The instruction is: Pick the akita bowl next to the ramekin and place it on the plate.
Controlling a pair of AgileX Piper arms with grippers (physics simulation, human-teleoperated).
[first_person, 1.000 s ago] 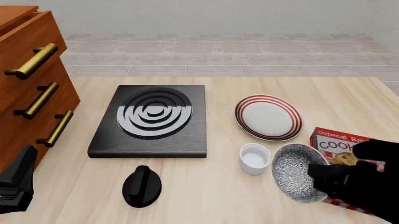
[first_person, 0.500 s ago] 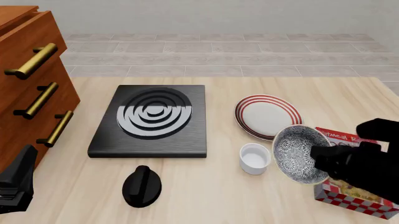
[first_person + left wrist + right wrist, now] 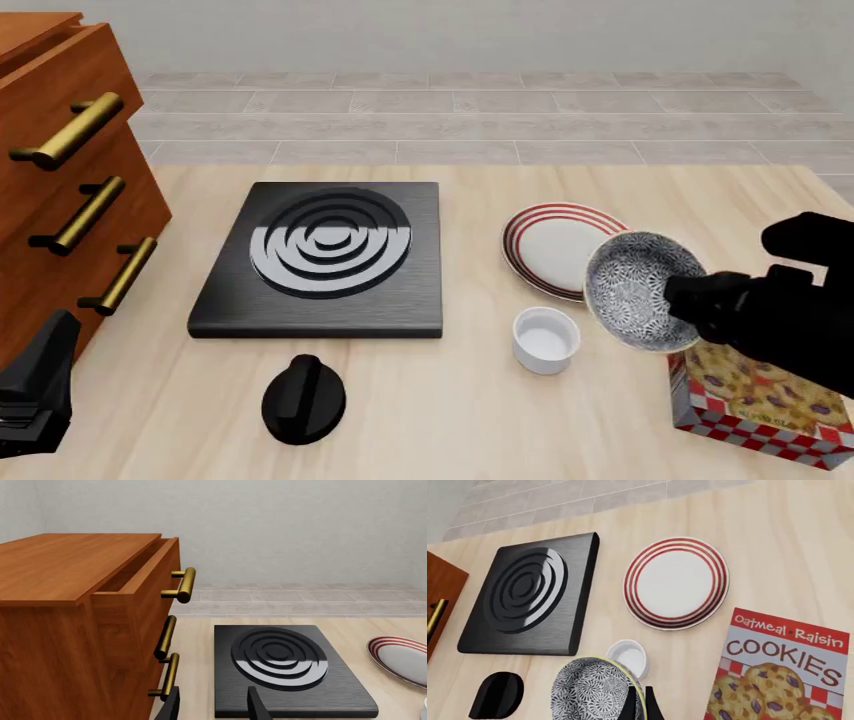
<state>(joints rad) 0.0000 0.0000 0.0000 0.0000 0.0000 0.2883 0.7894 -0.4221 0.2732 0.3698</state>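
In the right gripper point(image 3: 683, 300), the akita bowl point(image 3: 638, 292) hangs tilted.

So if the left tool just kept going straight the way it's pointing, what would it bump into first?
Most likely the black stove burner: in the left wrist view it lies on the table just ahead of the open left tool. The wooden drawer cabinet stands off to one side. Depth is hard to judge.

Red-ringed white round plate point(image 3: 558, 247) partly hidden by speckled grey bowl point(image 3: 638, 290), red cookie box point(image 3: 758, 400) partly covered by black right arm, wooden drawer cabinet point(image 3: 60, 170) cut by frame edge.
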